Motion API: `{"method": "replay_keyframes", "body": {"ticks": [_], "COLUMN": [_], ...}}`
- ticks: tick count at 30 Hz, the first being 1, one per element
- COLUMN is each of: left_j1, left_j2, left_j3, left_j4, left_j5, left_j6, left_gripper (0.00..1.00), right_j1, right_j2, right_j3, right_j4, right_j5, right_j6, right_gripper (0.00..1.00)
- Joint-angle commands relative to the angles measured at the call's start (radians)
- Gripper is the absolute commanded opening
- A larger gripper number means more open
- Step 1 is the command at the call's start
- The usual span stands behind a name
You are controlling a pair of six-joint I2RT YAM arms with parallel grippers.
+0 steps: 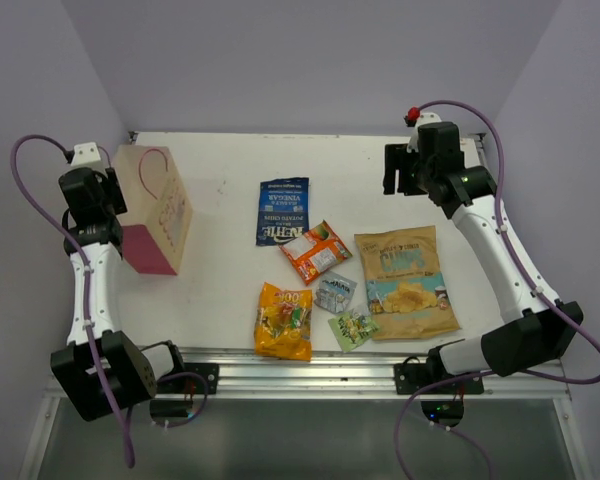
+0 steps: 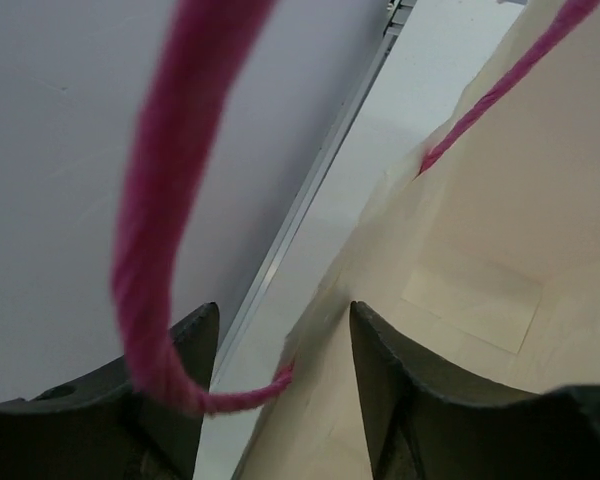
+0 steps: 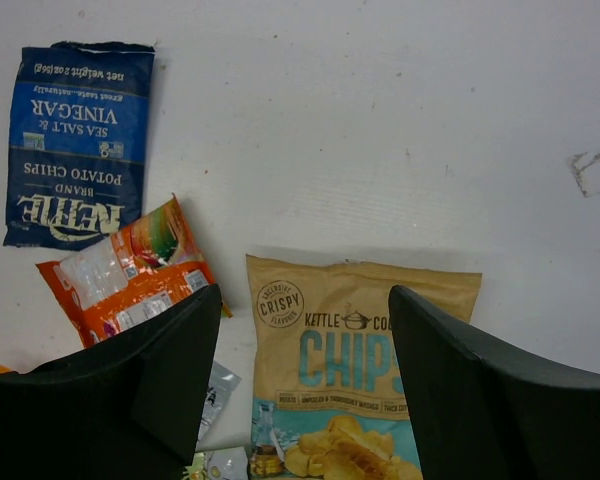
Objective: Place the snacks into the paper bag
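Note:
The paper bag stands tilted at the far left, pink side toward me, with its red cord handle looping over my left finger. My left gripper is open, and its jaws straddle the bag's cream rim. My right gripper is open and empty, high above the back right; in its wrist view it hangs over the tan-and-teal chip bag. Flat on the table lie the tan chip bag, dark blue bag, orange-red pack, orange-yellow bag, silver-blue packet and green packet.
A metal rail runs along the table's front edge by the arm bases. Lilac walls close in the left, back and right sides. The bag stands close to the left table edge.

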Motion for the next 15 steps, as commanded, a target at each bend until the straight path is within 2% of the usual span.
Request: {"method": "replay_keyframes", "body": {"ticks": [1,2,4,5,6,11,15], "left_j1": [0.012,0.011,0.012,0.012,0.012,0.009,-0.046], "left_j2": [0.003,0.005,0.005,0.005,0.003,-0.021,-0.056], "left_j3": [-0.013,-0.013,-0.011,-0.010,-0.010,0.012,0.018], "left_j4": [0.069,0.069,0.068,0.066,0.065,-0.009,-0.086], "left_j5": [0.036,0.038,0.050,0.054,0.058,0.099,0.156], "left_j6": [-0.014,-0.010,-0.010,-0.011,-0.014,-0.054,-0.116], "left_gripper": [0.57,0.43,0.23,0.08,0.01,0.00,0.00], "right_j1": [0.005,0.006,0.005,0.005,0.005,0.005,0.005], "right_j2": [0.006,0.009,0.012,0.013,0.018,0.030,0.041], "right_j3": [0.030,0.029,0.029,0.029,0.032,0.051,0.053], "right_j4": [-0.011,-0.010,-0.005,-0.003,-0.002,-0.003,0.001], "right_j5": [0.005,0.002,0.002,0.002,0.002,-0.003,-0.008], "right_j6": [-0.014,-0.014,-0.012,-0.012,-0.012,-0.010,-0.012], "right_gripper": [0.72,0.72,0.72,0.72,0.72,0.72,0.72]}}
